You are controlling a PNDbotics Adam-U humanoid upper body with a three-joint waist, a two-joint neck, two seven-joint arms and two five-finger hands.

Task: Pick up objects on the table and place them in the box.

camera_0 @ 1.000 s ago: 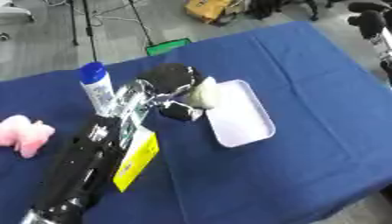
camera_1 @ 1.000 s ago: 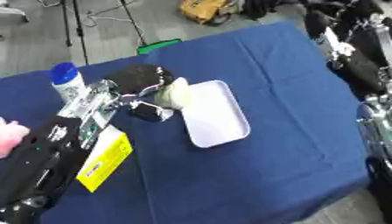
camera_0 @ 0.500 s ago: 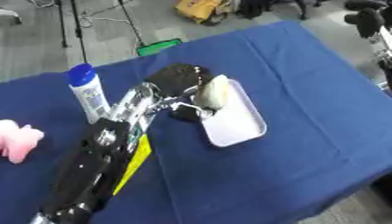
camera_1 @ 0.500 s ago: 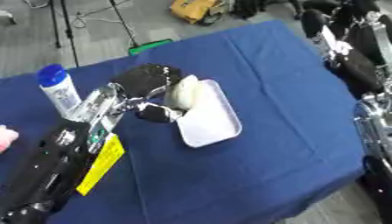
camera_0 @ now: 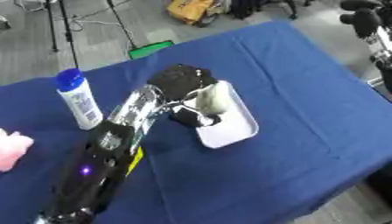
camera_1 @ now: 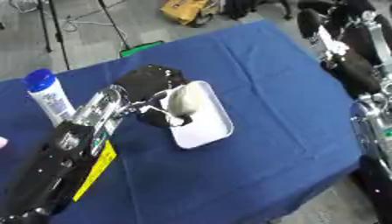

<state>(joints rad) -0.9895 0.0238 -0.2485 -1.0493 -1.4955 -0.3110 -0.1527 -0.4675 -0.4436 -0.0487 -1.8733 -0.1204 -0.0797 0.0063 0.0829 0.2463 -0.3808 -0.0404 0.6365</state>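
The left hand reaches over the white tray-like box, fingers curled around a pale oblong object held just above the box's far left part. That object looks light and smooth, perhaps slippery, so the hold across its middle seems sensible. The white bottle with its blue cap stands upright, well apart to the left; probably rigid, best taken around the body. Its label carries print too blurred to read. A pink soft-looking object lies at the left edge.

blue tablecloth | grey floor | yellow bag | green item
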